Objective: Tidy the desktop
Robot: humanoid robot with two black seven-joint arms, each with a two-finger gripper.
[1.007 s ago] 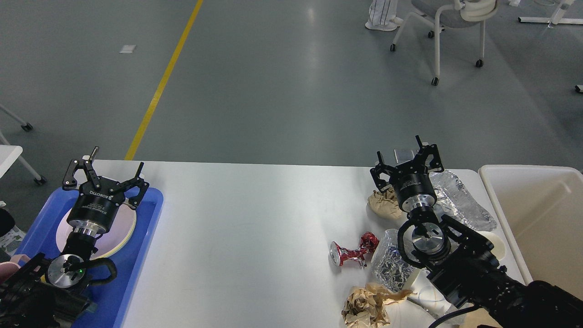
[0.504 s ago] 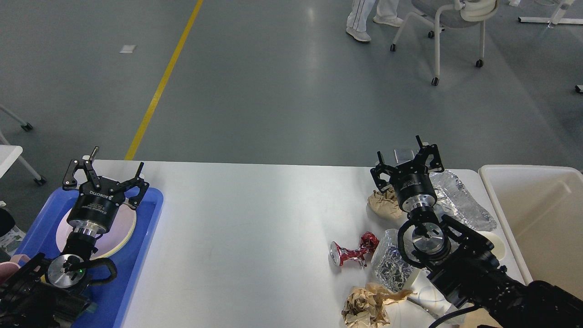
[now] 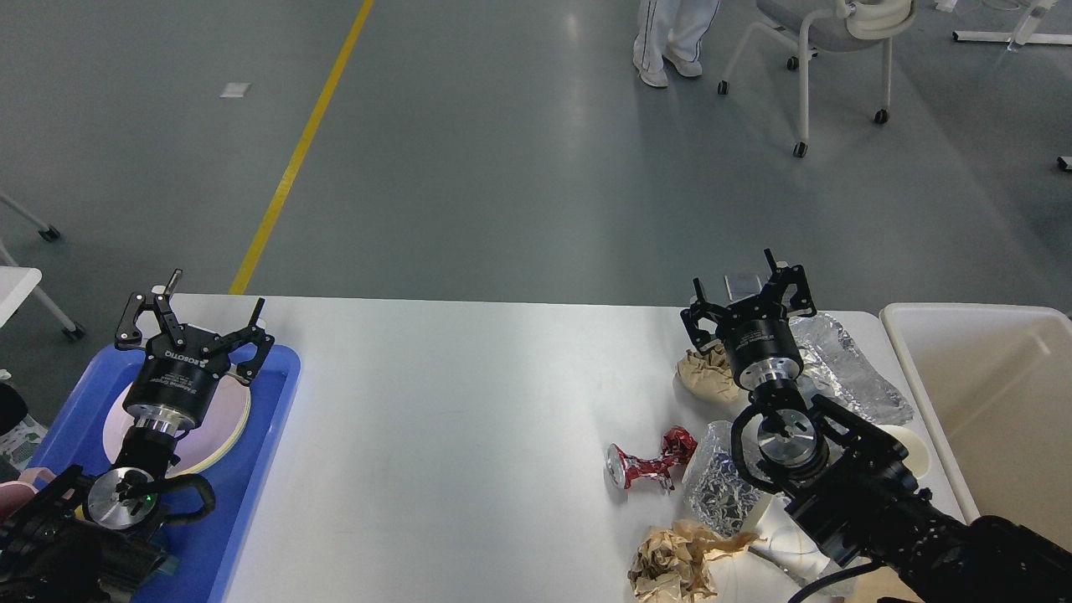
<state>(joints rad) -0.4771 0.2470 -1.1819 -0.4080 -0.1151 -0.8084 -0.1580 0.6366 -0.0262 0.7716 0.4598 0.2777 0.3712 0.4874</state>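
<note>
The white desktop fills the lower view. On its right side lie a crushed red can, a brown paper ball, another brown paper wad, crumpled foil and a clear foil-filled bag. My right gripper is open and empty, held above the far paper wad and the foil. My left gripper is open and empty, over the far end of the blue tray, above a pale plate.
A cream bin stands at the table's right end. A white cup or lid lies partly behind my right arm. Beyond the table are grey floor, a yellow line, a wheeled chair and a person's legs.
Both arms are still. Only the person at the far top has walked leftward a little.
</note>
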